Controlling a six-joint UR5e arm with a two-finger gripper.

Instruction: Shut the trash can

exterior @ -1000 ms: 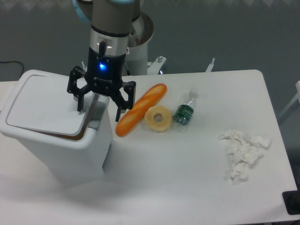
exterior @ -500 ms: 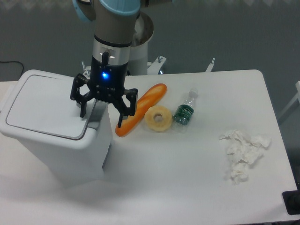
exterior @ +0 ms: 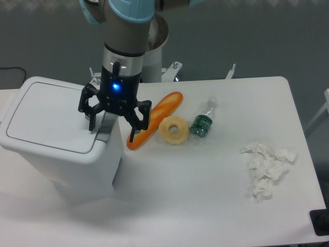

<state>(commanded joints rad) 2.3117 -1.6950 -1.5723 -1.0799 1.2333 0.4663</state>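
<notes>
Compared with one second ago, when a dark gap showed under its front edge, the lid [exterior: 49, 116] of the trash can [exterior: 61, 149] now lies flat and flush with the rim. White trash can at the table's [exterior: 205, 190] left end, grey latch [exterior: 105, 128] on its right-hand edge. Gripper [exterior: 112, 126] (blue light lit on its body) hangs over that latch edge, fingers spread apart and grasping nothing; one finger [exterior: 91, 113] above the lid, the other [exterior: 134, 126] beyond the bin's side, in front of the baguette [exterior: 157, 116]. Right of the baguette: a pale ring-shaped item [exterior: 174, 130], then a small plastic bottle [exterior: 203, 122] lying down. Crumpled white tissues [exterior: 267, 167] lie well apart, towards the right edge
</notes>
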